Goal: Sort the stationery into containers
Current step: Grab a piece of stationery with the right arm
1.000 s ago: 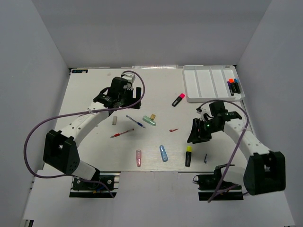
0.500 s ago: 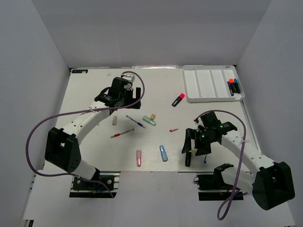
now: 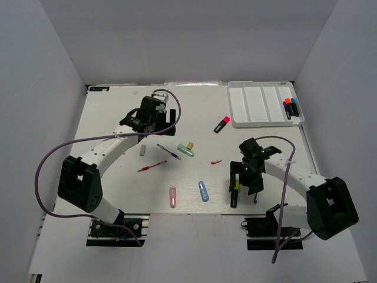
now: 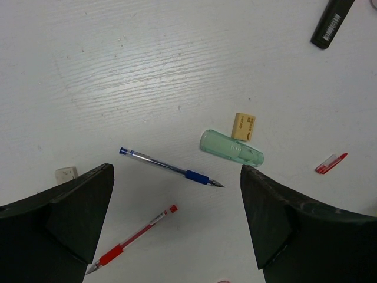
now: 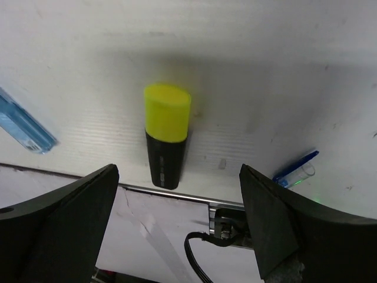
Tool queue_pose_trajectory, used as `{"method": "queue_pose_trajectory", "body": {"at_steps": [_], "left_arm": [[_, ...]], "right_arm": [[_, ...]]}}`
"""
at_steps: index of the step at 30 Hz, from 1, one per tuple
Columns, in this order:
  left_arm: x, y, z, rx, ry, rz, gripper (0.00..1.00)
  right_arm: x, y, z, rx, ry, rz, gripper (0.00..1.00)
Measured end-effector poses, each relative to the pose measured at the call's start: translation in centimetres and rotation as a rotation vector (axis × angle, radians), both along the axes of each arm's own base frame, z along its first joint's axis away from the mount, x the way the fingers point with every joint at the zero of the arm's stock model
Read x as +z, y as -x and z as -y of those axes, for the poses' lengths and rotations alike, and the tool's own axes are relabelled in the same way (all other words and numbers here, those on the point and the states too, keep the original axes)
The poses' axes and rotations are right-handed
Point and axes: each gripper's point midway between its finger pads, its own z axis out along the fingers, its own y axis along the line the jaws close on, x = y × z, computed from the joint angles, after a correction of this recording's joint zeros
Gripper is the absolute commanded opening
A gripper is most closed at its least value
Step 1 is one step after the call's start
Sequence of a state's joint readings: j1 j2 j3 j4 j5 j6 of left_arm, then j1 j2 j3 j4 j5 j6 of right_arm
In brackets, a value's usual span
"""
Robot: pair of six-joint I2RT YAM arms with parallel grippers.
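Top: right gripper over yellow-capped black plastic highlighter, lower centre-right; white divided plastic tray upper right.
Left wrist: left gripper spread, empty, thin blue pen mid-frame.
Right wrist: jaws apart, highlighter centred, ungripped. Likely light, rigid, slick; pinch black barrel.

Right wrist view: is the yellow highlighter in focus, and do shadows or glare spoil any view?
Right wrist: the yellow highlighter is sharp, with a soft shadow above its cap. Left wrist: the blue pen is crisp, with mild glare on the table. Top external: evenly lit.
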State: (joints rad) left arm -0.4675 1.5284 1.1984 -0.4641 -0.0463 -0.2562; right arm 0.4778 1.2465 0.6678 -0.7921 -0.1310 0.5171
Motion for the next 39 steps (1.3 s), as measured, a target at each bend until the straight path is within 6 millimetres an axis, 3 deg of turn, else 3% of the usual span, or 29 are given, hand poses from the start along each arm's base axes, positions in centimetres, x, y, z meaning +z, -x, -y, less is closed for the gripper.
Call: {"method": "queue_pose_trajectory", "body": {"at_steps": [6,9,13,17,26,29,30,33,36,39], "left_arm": [[0.0,-0.4,0.1,0.004,0.003,0.01,0.97],[-0.1,-0.7,0.0,0.009,0.005,0.016,0.97],[-0.7,-0.9,-0.5,0.017,-0.003,0.004,0.97],[-1.0,-1.0,-1.1,0.031,-0.006,-0.003,0.97],[-1.6,-1.1,-2.0,0.049,0.0,-0.015,0.97],[-1.5,-1.2,-1.9,0.046,0.006,-0.013,0.97],[-1.5,-1.2,-1.9,0.046,0.007,-0.013,0.96],[-1.5,-1.2,-1.9,0.042,0.013,-0.015,0.96],[-1.5,-1.2,-1.9,0.042,0.016,-0.016,0.96],[-1.5,-1.2,-1.8,0.042,0.016,-0.015,0.96]], "right_arm": [[0.8,-2.2,-1.3,0.032,0.027,0.045,0.76],[0.7,-2.7,-2.1,0.05,0.028,0.054,0.75],[0.0,-2.4,-2.3,0.061,0.046,0.032,0.74],[-0.2,-2.4,-2.3,0.062,0.059,0.033,0.62],[-2.1,-0.9,-1.3,0.076,0.09,0.015,0.53],[-2.1,-1.1,-1.4,0.077,0.083,0.026,0.34],[-2.2,-1.3,-1.6,0.073,0.078,0.033,0.2],[-2.1,-1.7,-1.8,0.078,0.069,0.052,0.04],[-1.8,-3.1,-1.7,0.1,0.087,0.111,0.03],[-0.4,-5.8,-2.2,0.131,0.095,0.214,0.02]]}}
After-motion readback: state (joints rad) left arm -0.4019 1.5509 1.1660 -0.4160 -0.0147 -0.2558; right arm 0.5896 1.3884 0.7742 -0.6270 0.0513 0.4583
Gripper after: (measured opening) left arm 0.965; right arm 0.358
